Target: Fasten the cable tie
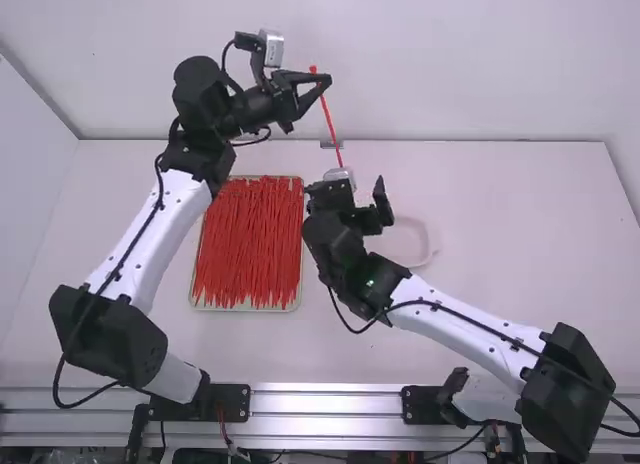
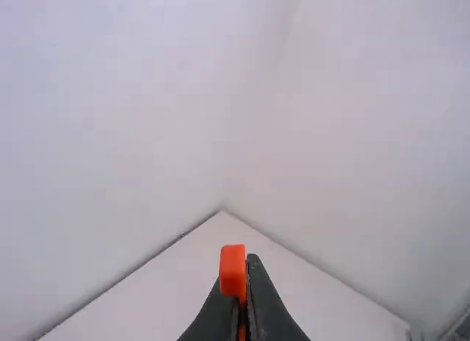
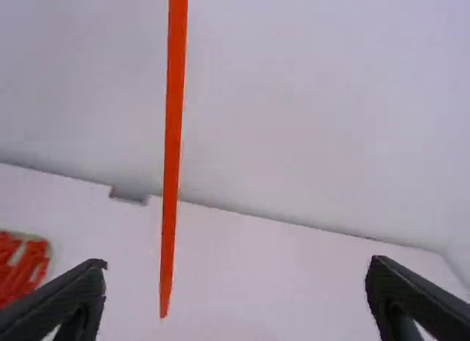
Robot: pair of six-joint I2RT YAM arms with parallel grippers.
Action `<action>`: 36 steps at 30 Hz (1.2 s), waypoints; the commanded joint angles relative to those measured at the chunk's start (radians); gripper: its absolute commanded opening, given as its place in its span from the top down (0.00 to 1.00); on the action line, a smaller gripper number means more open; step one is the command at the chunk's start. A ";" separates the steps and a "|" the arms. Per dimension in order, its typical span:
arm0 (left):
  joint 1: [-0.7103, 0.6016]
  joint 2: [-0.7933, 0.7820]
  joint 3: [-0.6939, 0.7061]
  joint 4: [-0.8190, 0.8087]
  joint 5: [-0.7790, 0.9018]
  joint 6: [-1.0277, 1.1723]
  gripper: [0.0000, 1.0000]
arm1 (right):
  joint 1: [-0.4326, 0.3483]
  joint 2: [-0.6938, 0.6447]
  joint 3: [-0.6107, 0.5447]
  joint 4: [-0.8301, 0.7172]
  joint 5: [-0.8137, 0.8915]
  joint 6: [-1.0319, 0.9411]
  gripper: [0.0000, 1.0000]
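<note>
Closest in, at the near edge of the table (image 1: pixel 520 194): metal rail (image 1: pixel 320 402) carrying both arm bases. Extended from the right base to mid-table, the right gripper (image 1: pixel 360 189), lifted and pointed toward the far wall, fingers spread wide apart and holding nothing. Seen from the right wrist, between those parted fingers: tapered free end of the red cable tie (image 3: pixel 172 135), hanging down, touching neither finger, nearer one than the other. Extended from the left base along the left side of the tray (image 1: pixel 245 307) and bent high over the far table edge, the left gripper (image 1: pixel 322 83), pointed rightward and pinched tight on the cable tie's upper end. From the left wrist, fingers pressed together with the tie's blocky head sticking out just past the tips. In the high view, slanting slightly down from that grip, with the tip just above the right gripper and clear of the table. Packed in the tray, left of the right gripper: red ties (image 1: pixel 250 239) laid side by side. Just right of the right gripper, resting on the table: shallow white dish (image 1: pixel 430 242). At the far table edge, below the held tie: small grey bracket (image 1: pixel 330 143).
</note>
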 commanded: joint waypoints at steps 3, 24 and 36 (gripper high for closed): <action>0.045 0.002 -0.010 -0.033 0.012 0.066 0.98 | -0.032 -0.001 0.039 0.031 -0.263 -0.073 0.01; 0.068 0.002 -0.010 -0.256 0.296 0.491 0.98 | -0.511 -0.002 0.039 0.075 -1.442 -0.021 0.01; 0.068 0.002 -0.010 -0.251 0.433 0.505 0.98 | -0.748 0.001 0.039 0.171 -2.011 0.106 0.01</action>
